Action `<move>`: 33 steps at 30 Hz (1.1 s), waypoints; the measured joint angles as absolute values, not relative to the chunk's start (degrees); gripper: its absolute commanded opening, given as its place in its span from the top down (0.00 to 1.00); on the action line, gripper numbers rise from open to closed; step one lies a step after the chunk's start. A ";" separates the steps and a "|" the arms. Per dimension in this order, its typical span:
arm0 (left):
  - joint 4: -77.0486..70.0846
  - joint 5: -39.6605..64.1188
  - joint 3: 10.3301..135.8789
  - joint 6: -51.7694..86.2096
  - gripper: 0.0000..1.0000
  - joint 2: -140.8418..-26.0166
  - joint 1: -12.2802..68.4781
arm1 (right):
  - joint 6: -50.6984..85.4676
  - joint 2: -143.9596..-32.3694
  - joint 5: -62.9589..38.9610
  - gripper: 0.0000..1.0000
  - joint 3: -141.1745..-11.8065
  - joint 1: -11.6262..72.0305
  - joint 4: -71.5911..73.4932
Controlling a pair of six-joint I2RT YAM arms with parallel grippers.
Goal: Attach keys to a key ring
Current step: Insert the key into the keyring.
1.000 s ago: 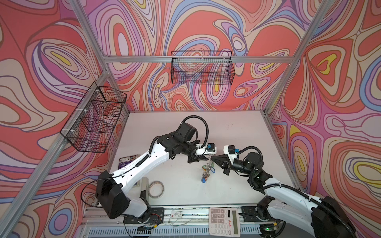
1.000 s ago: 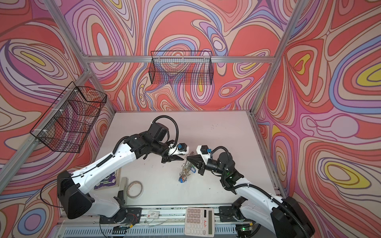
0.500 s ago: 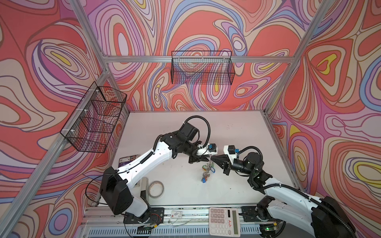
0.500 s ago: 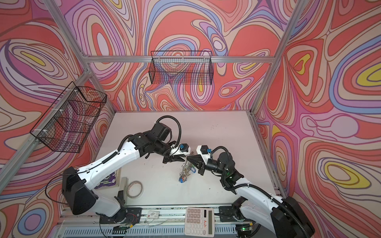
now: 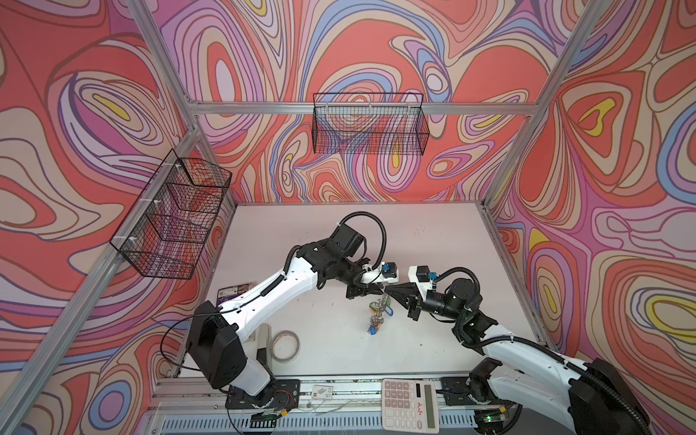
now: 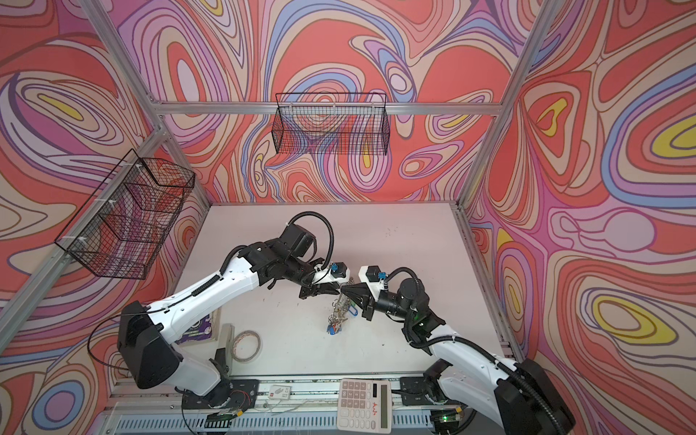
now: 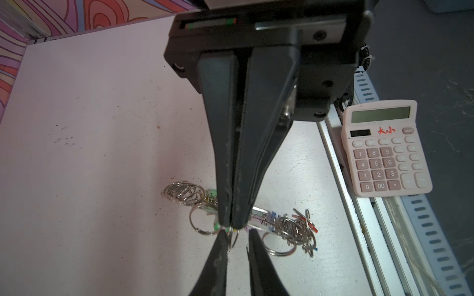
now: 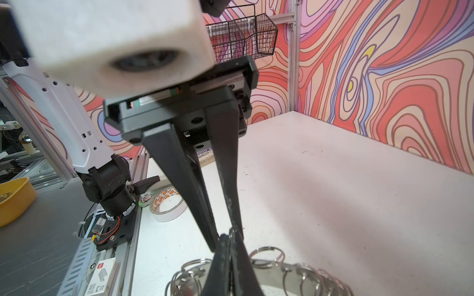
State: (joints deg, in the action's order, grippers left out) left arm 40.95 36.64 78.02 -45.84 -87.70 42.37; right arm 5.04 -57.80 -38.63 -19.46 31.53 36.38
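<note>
Soft, even light from above fills both top views, keeping the tabletop (image 5: 414, 241) bright, with only faint shadows beneath the arms (image 5: 286, 286) and no harsh glare. In the right wrist view the white camera housing (image 8: 107, 38) nearest the lens is heavily blurred, a broad soft shadow crosses the tabletop, and the key ring (image 8: 279, 269) shows small glints; the left wrist view is dimmer, though its calculator (image 7: 384, 148) reads sharp

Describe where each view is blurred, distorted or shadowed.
In both top views the wide lens makes the posts splay outward; light is even. In the left wrist view the right gripper looks dark but sharp, the calculator clear. In the right wrist view the white block nearest the lens is blurred, and a soft shadow lies on the table.
</note>
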 measured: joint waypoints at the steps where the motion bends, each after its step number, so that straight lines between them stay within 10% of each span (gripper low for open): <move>1: 40.93 36.67 78.02 -45.78 0.83 -87.74 42.37 | 5.04 -57.80 -38.65 1.00 -19.46 31.55 36.38; 11: 40.34 37.04 78.02 -41.89 1.00 -88.03 42.33 | 4.99 -57.80 -39.13 0.99 -19.46 31.57 36.34; 33: 3.46 32.14 52.49 -11.27 1.00 -71.20 43.07 | 12.10 -44.80 -21.96 0.14 -21.12 31.59 26.06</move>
State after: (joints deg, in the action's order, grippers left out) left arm 3.46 32.14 52.49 -11.27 -71.20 43.07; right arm 12.10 -44.80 -21.96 -21.12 31.59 26.06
